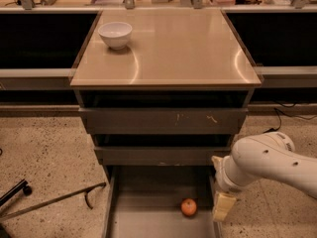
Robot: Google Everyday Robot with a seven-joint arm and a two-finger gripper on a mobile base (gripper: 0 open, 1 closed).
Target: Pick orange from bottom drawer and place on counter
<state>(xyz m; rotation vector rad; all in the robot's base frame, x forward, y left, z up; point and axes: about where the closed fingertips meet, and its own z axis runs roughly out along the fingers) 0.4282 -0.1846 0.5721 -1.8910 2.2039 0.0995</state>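
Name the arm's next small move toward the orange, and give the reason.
Probably shift the gripper sideways, over the orange. The orange lies on the floor of the open bottom drawer, near its right side, and the gripper hangs at the drawer's right wall, beside the fruit rather than above it.
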